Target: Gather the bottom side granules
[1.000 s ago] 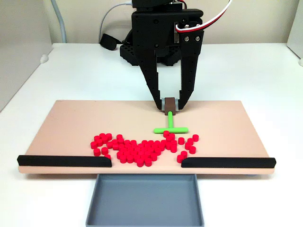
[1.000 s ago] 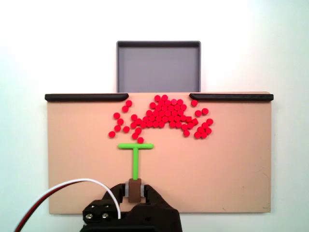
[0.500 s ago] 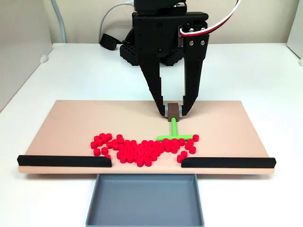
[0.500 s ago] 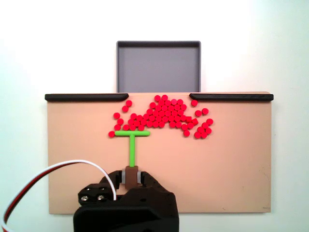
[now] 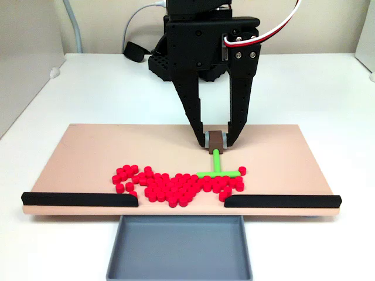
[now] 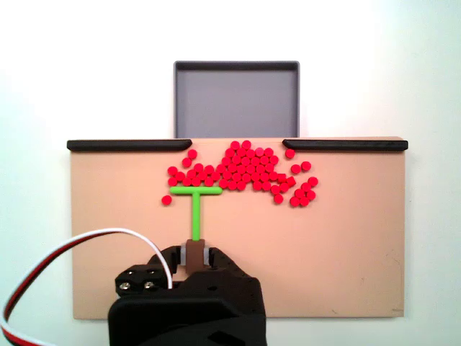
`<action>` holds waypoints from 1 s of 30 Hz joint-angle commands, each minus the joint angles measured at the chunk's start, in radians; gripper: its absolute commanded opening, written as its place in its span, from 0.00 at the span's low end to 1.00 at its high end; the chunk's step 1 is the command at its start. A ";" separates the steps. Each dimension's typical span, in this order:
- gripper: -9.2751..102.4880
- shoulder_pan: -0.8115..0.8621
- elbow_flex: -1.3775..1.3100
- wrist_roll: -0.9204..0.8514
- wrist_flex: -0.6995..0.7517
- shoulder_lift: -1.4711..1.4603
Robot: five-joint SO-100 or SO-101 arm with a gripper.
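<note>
Green T-shaped tool point(image 5: 217, 166) point(image 6: 196, 208) stands with its brown handle block point(image 5: 217, 140) point(image 6: 194, 255) pinched between the two black fingers of the gripper point(image 5: 217, 143) point(image 6: 194, 258), the jaws drawn in narrow around the block in both fixed views. The tool's crossbar lies flat on the tan board point(image 5: 88, 152) point(image 6: 346, 252) and touches the edge of the granules point(image 5: 176, 186) point(image 6: 245, 169), a spread of small red pellets heaped mostly between the two black rails point(image 5: 79, 199) point(image 6: 128, 145) and the bar. In a fixed view facing the arm, the pellets run in a band from the board's left-centre across to just below the crossbar, with a few beside the inner end of the right-hand rail point(image 5: 281, 201). In a fixed view from above, the pile sits in front of the gap between the rails, and one pellet point(image 6: 166, 200) lies apart, just left of and below the crossbar's left end. A grey tray point(image 5: 179, 249) point(image 6: 236, 97) rests against the board's edge at that gap. A red, white and black cable point(image 5: 275, 26) point(image 6: 79, 249) loops from the gripper body.
</note>
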 commanded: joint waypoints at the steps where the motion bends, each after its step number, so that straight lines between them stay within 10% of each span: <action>1: 0.08 0.011 0.002 0.000 0.014 0.003; 30: 0.08 0.121 -0.155 -0.103 0.423 0.255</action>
